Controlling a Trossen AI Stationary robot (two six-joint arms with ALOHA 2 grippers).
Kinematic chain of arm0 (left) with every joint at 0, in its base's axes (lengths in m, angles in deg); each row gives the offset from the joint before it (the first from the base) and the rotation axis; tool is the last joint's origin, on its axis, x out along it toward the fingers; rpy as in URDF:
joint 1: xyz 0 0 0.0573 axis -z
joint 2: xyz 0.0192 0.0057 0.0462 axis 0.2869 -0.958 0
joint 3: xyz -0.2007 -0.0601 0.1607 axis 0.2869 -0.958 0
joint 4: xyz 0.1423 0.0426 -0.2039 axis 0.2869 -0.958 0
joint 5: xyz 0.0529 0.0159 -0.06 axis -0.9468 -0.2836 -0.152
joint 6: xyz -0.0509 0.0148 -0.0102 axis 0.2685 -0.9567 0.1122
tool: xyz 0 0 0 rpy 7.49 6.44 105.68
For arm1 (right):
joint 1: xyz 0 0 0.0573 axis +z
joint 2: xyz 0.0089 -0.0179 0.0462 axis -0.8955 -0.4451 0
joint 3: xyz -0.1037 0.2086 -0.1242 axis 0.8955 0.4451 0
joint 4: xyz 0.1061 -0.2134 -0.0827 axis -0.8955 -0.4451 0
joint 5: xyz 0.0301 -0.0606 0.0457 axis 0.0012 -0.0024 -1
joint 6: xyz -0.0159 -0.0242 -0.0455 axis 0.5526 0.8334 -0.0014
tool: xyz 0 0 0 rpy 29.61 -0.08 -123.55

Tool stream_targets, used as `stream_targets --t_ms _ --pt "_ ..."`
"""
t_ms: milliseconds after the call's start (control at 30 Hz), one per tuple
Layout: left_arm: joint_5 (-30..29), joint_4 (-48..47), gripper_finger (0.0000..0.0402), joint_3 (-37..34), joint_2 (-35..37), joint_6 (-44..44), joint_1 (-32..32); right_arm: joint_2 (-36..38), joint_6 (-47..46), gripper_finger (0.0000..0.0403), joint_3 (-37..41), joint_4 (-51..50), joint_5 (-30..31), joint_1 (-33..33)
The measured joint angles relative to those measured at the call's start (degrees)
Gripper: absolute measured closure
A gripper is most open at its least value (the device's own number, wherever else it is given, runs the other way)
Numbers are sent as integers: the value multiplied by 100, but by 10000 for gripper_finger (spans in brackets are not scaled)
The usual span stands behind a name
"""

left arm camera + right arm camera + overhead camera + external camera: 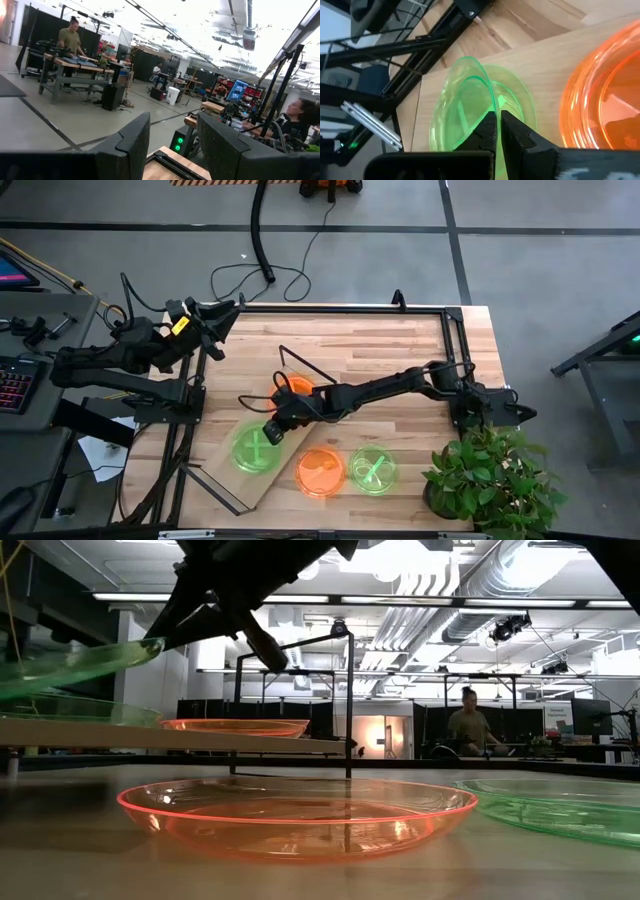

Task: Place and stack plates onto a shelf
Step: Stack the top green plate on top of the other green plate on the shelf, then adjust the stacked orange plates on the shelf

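Right tool (497, 125) pinched shut on rim of green plate (465, 100), held tilted over another green plate (517, 95) on the shelf (545, 65). Risk: thin edge grip; plate may slide off-centre on release. Left tool (172, 145) open, empty, off the surface.

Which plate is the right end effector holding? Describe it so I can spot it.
Find the shelf slanting across the table's left front. Over its near end, the right end effector pinches a green plate by the rim, tilted above another green plate lying flat.
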Motion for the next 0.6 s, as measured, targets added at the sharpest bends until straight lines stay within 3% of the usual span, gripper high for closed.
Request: stream_targets --t_ms 167,467,600 --pt "0 2 248 0 0 5 0 0 -13 382 0 97 -123 -112" --pt "-4 2 248 0 0 2 0 54 518 241 2 104 -990 -388" --pt "-9 2 248 0 0 -1 -1 361 969 203 7 -427 -1164 -543"
